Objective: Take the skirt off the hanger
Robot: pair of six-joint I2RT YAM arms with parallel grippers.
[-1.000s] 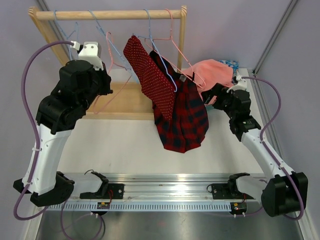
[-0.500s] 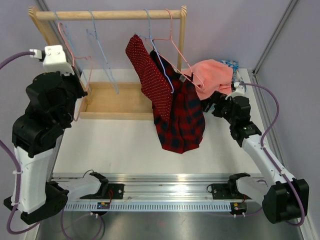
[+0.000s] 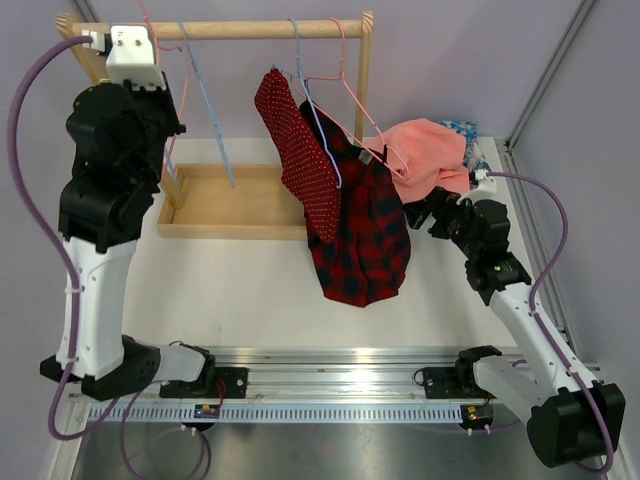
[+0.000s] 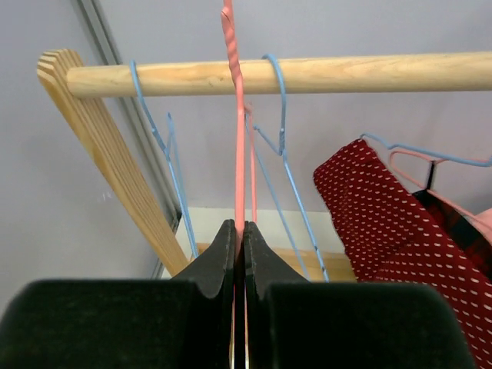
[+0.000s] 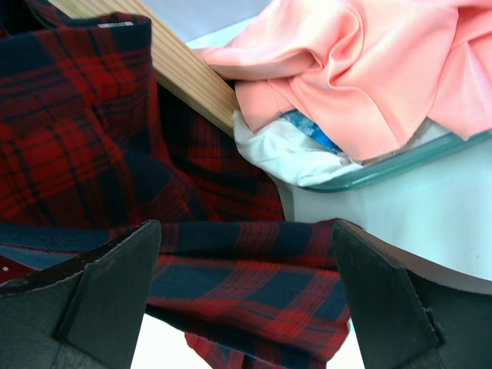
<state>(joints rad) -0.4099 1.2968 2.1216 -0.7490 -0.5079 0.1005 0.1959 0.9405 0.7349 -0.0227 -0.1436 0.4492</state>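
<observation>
A red-and-navy plaid skirt (image 3: 365, 240) hangs from a pink hanger (image 3: 350, 100) on the wooden rod (image 3: 240, 30). A red dotted skirt (image 3: 300, 150) hangs beside it on a blue hanger. My left gripper (image 3: 158, 52) is high at the rod's left end, shut on the wire of an empty pink hanger (image 4: 240, 146), with its hook at the rod (image 4: 323, 74). My right gripper (image 3: 428, 212) is open at the plaid skirt's right edge. In the right wrist view the plaid cloth (image 5: 231, 277) lies between the spread fingers (image 5: 115, 292).
Empty blue hangers (image 3: 205, 110) hang near the left end of the rod. The rack's wooden base (image 3: 225, 205) lies under it. A heap of pink cloth (image 3: 430, 150) sits in a tray at the back right, near the right arm.
My left arm has risen and swung back-left, carrying the empty pink hanger up to the rod's left end. My right gripper has shifted slightly beside the plaid skirt.
</observation>
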